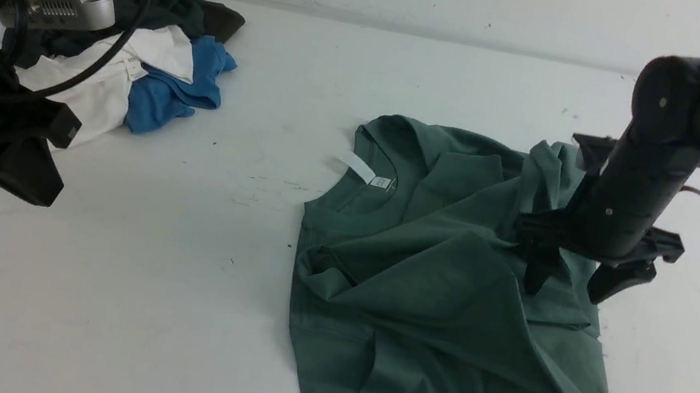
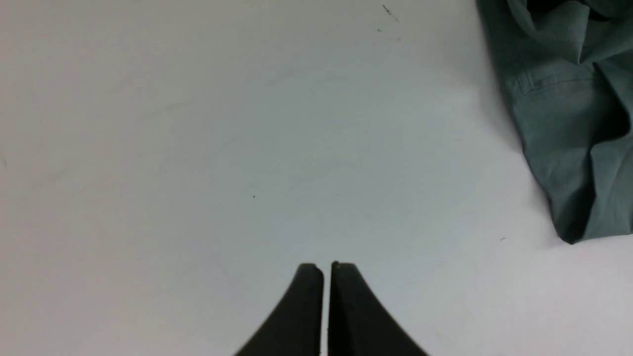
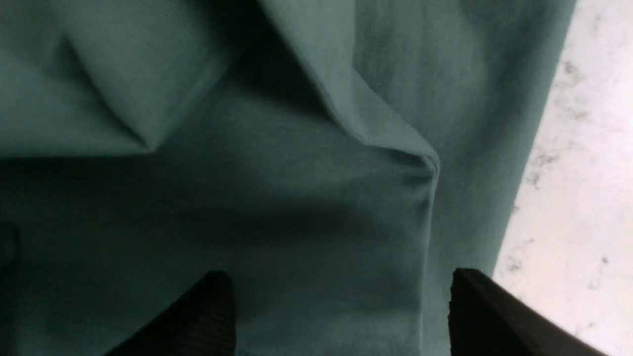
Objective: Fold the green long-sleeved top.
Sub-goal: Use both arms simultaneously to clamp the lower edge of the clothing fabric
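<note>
Well, the right pincer [image 1: 563, 292] stands wide open over the green top [image 1: 444, 314], pointing down at the cloth close to the garment's edge on the robot's right. In the right wrist view the right pincer [image 3: 340, 277] shows its two black fingers [image 3: 198, 321] spread far apart, with a flat stretch of the green top [image 3: 296, 198] and one raised crease lying between and below them. Nothing is clamped between the fingers. Whether their tips press on the fabric or hang just above it cannot be told.

The left pincer [image 1: 44, 193] is off on the robot's left, well apart from the garment. In the left wrist view the left pincer [image 2: 326, 267] has its fingers drawn together with only a thin slit between them. It holds nothing and has bare bench [image 2: 198, 148] beneath it, with a corner of the green top [image 2: 568, 123] at the edge of that view.

The garment lies crumpled on the white bench [image 1: 165, 265], right of the middle in the front view, with several loose flaps folded over its body. Its white neck tag [image 1: 359, 167] sticks out from the collar toward the robot's left, and its near end runs out of the picture. A heap of clothes [image 1: 151, 60] in black, white and blue sits at the far left of the bench, well apart from the green one
</note>
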`<action>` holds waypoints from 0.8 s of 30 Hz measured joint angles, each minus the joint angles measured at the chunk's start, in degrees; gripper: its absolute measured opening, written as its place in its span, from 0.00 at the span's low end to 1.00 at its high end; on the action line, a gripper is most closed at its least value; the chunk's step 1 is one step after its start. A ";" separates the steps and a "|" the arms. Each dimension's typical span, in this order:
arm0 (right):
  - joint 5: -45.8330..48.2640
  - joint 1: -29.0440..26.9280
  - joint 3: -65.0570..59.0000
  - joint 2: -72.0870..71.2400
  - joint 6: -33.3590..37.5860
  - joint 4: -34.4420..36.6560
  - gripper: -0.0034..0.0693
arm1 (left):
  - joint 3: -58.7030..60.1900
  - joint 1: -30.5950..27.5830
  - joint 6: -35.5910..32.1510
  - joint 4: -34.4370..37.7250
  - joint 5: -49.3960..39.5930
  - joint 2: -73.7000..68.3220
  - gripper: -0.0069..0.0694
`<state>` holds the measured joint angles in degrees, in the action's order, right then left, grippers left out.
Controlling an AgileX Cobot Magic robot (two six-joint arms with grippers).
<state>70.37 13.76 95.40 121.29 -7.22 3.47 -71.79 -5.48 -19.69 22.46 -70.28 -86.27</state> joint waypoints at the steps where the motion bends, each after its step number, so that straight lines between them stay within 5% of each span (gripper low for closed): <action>1: -0.07 0.00 0.00 0.62 0.13 0.00 0.78 | 0.00 0.00 0.00 0.00 0.00 0.00 0.10; 7: -0.39 0.00 0.00 2.99 1.20 0.67 0.73 | 0.00 0.00 0.00 0.00 0.00 0.00 0.10; 11: -0.40 0.00 1.06 3.06 2.07 1.22 0.54 | 0.00 0.00 -0.05 0.00 0.11 0.00 0.10; 14: -0.40 0.00 2.95 1.95 2.52 0.99 0.24 | 0.00 0.00 -0.10 0.07 0.11 0.00 0.10; 17: -0.40 0.00 3.19 -1.12 2.75 -0.28 0.07 | 0.00 0.00 -0.10 0.07 0.11 0.00 0.10; 24: -0.11 -2.53 3.23 -8.76 2.01 -7.04 0.05 | 0.00 0.00 -0.16 0.01 -0.01 0.00 0.10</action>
<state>70.26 11.23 98.63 112.53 -5.21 -3.57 -71.79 -5.48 -19.85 22.47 -70.29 -86.27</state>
